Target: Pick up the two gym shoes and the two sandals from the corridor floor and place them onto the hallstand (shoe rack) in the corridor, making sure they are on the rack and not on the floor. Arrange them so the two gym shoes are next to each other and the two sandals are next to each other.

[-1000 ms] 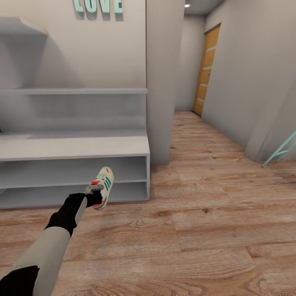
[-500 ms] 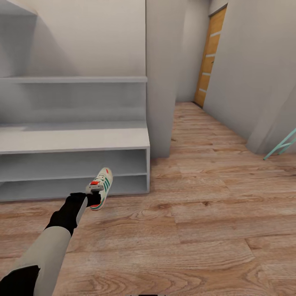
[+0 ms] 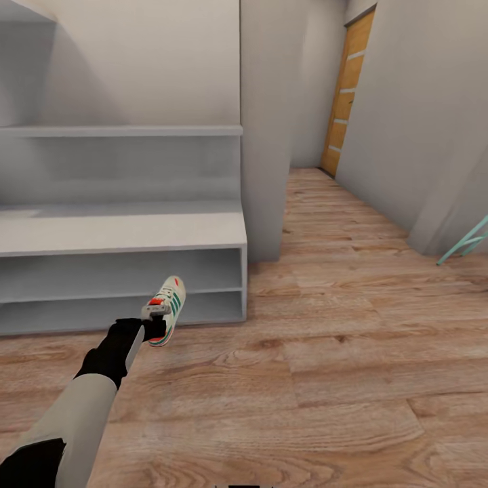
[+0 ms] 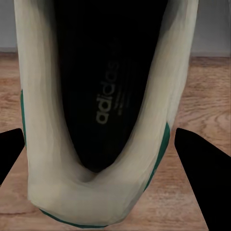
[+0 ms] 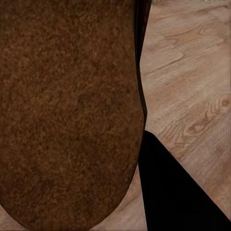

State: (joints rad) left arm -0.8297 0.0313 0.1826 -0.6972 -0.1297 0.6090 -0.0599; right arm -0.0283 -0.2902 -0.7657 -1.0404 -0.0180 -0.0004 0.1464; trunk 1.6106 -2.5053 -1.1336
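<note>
One gym shoe (image 3: 171, 303), cream with green stripes and a red heel patch, hangs above the corridor floor (image 3: 339, 352), with my left gripper (image 3: 154, 328) shut on its heel. It is just in front of the lower bay of the hallstand (image 3: 122, 234), near that unit's right end. In the left wrist view the gym shoe (image 4: 101, 96) shows its dark inside between the two black fingers (image 4: 202, 183). In the right wrist view a brown sandal (image 5: 67, 110) is held close in my right gripper (image 5: 130, 159), one of its fingers (image 5: 168, 192) beside it, with floor planks (image 5: 192, 86) beyond.
A grey wall pillar (image 3: 264, 135) stands right of the hallstand. The corridor runs on past it to an orange door (image 3: 342, 102). A teal frame (image 3: 468, 244) leans at the right edge. Open wood floor spreads to the right and front.
The camera moved in the first half second, so the hallstand sits higher in the picture. The left arm and its gym shoe keep the same pose.
</note>
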